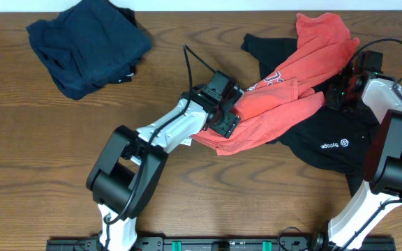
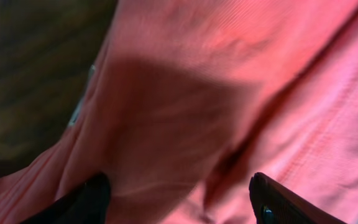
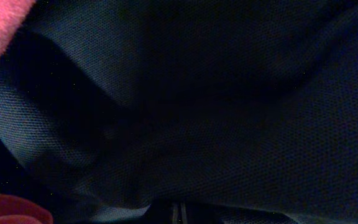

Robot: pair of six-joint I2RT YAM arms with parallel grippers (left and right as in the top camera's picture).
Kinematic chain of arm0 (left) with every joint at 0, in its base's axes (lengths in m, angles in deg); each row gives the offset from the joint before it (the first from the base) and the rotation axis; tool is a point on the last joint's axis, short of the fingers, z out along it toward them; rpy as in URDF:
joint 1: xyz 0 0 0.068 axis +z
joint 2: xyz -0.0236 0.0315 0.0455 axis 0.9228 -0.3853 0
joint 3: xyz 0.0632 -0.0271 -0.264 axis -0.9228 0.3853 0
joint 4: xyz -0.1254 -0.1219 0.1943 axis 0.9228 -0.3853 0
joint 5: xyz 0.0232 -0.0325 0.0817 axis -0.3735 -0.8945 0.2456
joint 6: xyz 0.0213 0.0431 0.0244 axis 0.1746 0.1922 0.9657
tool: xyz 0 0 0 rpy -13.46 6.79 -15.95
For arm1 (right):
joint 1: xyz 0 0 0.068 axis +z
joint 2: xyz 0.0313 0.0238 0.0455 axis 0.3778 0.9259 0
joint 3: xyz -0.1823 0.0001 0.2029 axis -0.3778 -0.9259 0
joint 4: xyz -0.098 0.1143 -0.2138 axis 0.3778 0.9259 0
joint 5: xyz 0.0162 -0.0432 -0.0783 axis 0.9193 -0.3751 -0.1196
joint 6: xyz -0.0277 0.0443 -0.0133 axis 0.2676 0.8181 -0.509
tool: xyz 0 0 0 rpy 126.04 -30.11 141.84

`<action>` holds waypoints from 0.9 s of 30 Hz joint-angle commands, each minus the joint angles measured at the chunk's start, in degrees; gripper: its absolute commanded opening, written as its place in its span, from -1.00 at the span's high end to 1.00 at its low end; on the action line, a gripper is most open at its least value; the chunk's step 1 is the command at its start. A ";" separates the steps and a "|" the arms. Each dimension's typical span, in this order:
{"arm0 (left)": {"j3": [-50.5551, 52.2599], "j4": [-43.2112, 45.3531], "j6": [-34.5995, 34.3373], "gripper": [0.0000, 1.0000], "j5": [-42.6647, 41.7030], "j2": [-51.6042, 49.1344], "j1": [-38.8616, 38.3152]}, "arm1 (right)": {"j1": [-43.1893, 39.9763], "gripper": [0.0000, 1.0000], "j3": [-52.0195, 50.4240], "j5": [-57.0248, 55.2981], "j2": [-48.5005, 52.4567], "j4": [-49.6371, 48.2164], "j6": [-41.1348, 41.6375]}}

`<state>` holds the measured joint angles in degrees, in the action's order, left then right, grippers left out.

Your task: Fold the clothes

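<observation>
Crumpled red cotton shirt (image 1: 285, 94) slants diagonally over a black jersey (image 1: 330, 143), with a folded navy garment (image 1: 89, 45) well apart. The left claw (image 1: 227, 117) is spread on the red shirt; the right claw is shut.

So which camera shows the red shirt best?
Overhead: the whole red shirt shows, lying across the black shirt. Left wrist sees only a close-up patch; right wrist, just red slivers at its left edge.

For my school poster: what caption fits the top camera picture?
Left gripper on a red shirt, right gripper beside it, black shirt underneath.
</observation>
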<state>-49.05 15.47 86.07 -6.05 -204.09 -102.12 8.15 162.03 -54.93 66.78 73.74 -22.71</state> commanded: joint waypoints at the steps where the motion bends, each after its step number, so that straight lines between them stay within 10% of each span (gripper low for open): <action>1: -0.94 1.01 0.44 -0.47 3.32 -1.25 0.20 | -0.42 0.97 -0.39 -0.15 3.32 -0.33 0.09; 4: -0.94 1.97 0.46 -0.44 6.34 -2.16 0.20 | -0.42 0.98 -0.39 -0.15 3.32 -0.70 0.09; 7: -0.94 3.48 0.42 0.52 6.64 -3.04 0.20 | -0.42 0.97 -0.39 -0.15 3.32 -0.87 0.11; 10: -0.94 4.61 0.42 0.88 6.64 -4.02 0.20 | -0.42 0.97 -0.39 0.15 3.32 -0.85 0.13; 27: -0.94 4.07 -7.98 0.88 10.88 -7.74 4.50 | -11.98 0.97 -0.39 -0.83 3.34 -8.33 -0.81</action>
<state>-50.50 20.65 80.30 1.57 -207.98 -98.91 0.00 162.03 -51.98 67.91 66.24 -22.77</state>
